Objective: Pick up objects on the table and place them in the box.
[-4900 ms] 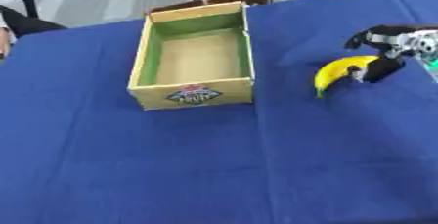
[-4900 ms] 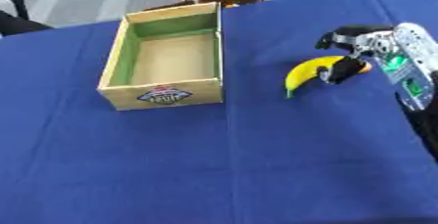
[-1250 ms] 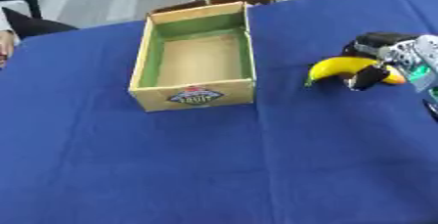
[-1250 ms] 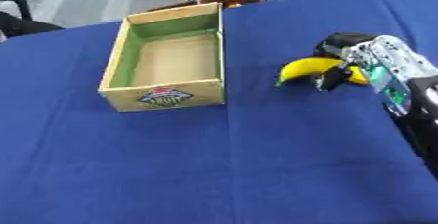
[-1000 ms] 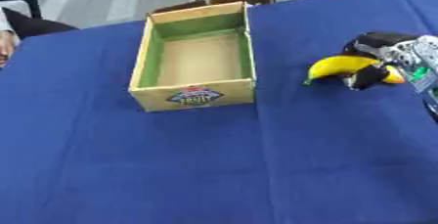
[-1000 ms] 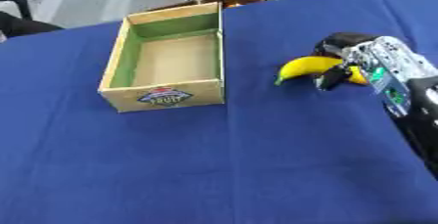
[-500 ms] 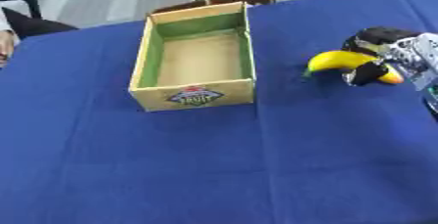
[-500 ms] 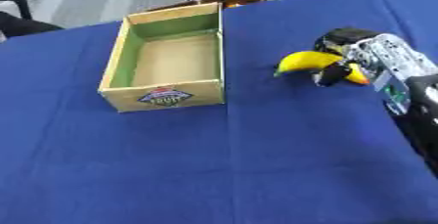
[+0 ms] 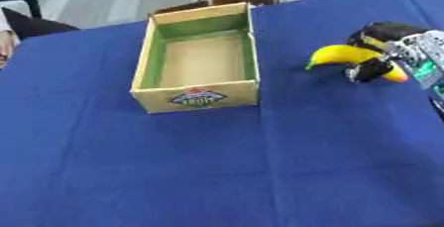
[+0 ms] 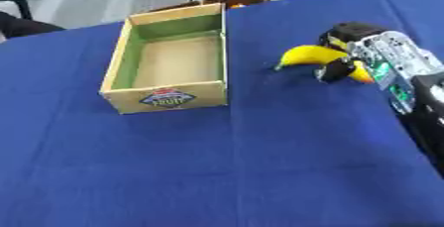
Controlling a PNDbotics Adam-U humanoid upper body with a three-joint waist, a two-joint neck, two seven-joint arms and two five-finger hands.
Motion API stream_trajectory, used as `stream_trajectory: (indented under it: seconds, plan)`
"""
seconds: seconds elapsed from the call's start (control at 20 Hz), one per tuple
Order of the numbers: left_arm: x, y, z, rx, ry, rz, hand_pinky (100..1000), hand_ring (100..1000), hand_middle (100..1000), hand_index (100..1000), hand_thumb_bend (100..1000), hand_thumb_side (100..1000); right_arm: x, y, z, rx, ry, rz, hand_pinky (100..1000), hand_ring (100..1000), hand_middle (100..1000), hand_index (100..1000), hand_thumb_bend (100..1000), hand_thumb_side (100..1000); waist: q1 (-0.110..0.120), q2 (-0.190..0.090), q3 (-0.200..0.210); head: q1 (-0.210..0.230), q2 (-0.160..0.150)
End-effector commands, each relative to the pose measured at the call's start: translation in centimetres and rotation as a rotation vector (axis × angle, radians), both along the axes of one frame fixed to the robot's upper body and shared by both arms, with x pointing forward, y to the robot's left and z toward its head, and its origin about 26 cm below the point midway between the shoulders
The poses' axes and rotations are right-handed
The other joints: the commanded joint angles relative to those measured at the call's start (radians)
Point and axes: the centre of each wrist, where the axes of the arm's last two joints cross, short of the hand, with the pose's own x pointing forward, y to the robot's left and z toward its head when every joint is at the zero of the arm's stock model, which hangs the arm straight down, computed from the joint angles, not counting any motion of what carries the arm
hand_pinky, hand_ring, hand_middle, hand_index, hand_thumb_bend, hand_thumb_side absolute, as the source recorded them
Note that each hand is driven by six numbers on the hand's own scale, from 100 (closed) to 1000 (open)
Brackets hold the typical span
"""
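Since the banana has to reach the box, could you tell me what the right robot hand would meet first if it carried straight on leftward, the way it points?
Probably the box's right wall; only bare tablecloth lies between. The right robot hand seems raised, so it might clear the rim.

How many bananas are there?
1. The banana is in the right hand, right of the box. None shows inside the box.

Our right hand [image 10: 347, 52] covers the banana's [image 10: 304, 55] middle; beside the banana, our forearm is cut by the picture's right edge, and blur hides whether they touch the tabletop [image 10: 260, 161].
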Motion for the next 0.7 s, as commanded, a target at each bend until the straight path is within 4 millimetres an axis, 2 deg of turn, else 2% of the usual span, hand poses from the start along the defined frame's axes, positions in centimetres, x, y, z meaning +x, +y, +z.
stream_trajectory:
  seconds: [0.05, 0.5, 0.7]
  plan:
    - [-0.2, 0.2, 1.0, 0.029, -0.029, -0.005, 338, 680, 712, 754, 100, 836, -0.3, 0.3, 2.3, -0.019, -0.071, 0.008, 640, 839, 639, 706, 100, 414, -0.009, -0.02, 0.002, 0.002, -0.012]
    - [-0.2, 0.2, 1.0, 0.031, -0.027, -0.004, 339, 680, 712, 754, 100, 835, -0.3, 1.2, 3.6, -0.043, -0.107, 0.029, 641, 831, 649, 701, 100, 444, -0.013, -0.023, 0.0, 0.002, -0.01]
    - [-0.2, 0.3, 1.0, 0.033, -0.025, -0.004, 340, 680, 712, 754, 100, 834, -0.3, 2.7, 5.2, -0.076, -0.149, 0.066, 646, 822, 663, 701, 100, 484, -0.02, -0.027, 0.001, -0.001, -0.011]
